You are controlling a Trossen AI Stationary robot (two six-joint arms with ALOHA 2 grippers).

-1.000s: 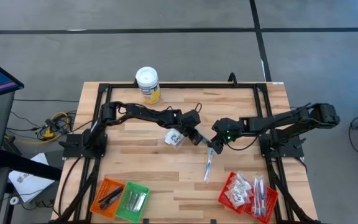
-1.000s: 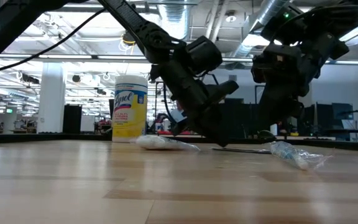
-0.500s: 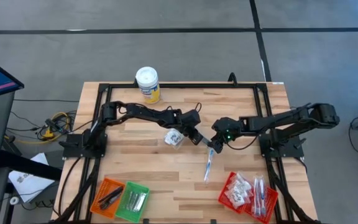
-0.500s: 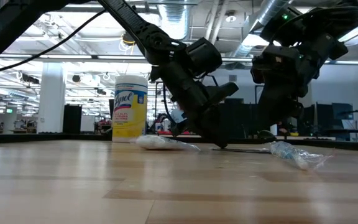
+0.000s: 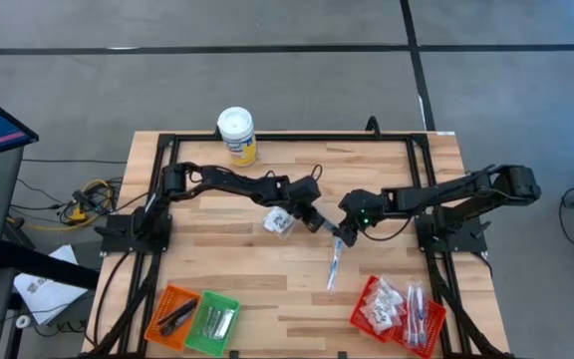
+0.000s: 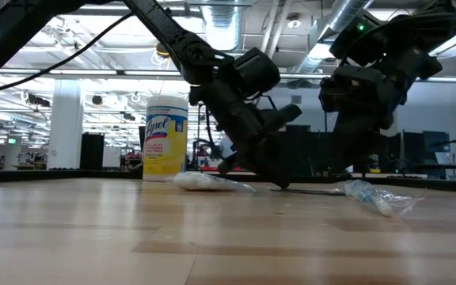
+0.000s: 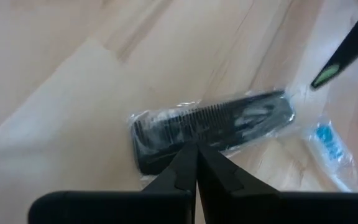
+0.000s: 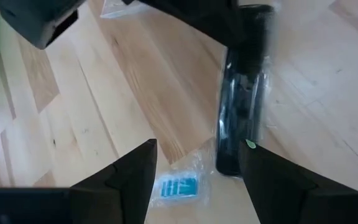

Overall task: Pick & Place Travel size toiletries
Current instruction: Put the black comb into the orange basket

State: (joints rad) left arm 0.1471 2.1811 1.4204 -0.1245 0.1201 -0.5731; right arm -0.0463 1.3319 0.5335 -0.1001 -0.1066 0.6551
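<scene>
The wrapped black comb (image 7: 213,127) lies flat at the middle of the table (image 5: 237,269), in clear film, its long axis running roughly left to right between the two grippers. In the high view it is almost wholly hidden under the arms' tips; only the wrist views show it plainly, teeth along one edge.

The left gripper (image 7: 196,163) sits right at the comb's edge, its fingers pressed together with no gap; from the wrist view their tips meet at the wrapper, and whether any film is pinched cannot be told. The right gripper (image 8: 197,165) hangs just above the comb's right end, fingers (image 8: 132,180) parted, the comb and clear wrapping in view between them.

Just near of the comb lies a slim toothbrush in clear wrap (image 5: 334,267), blue at one end, its long axis running near to far with a slight tilt. Its blue-printed end (image 8: 178,185) shows between the right fingers, blurred. Left of the comb rests a white sachet (image 5: 279,221), partly covered by the left arm.

Along the near edge stand a red basket (image 5: 362,321) on the right holding white sachets and sticks, and an orange basket (image 5: 161,305) and green basket (image 5: 229,325) on the left. A yellow canister (image 5: 237,135) stands at the far edge.
</scene>
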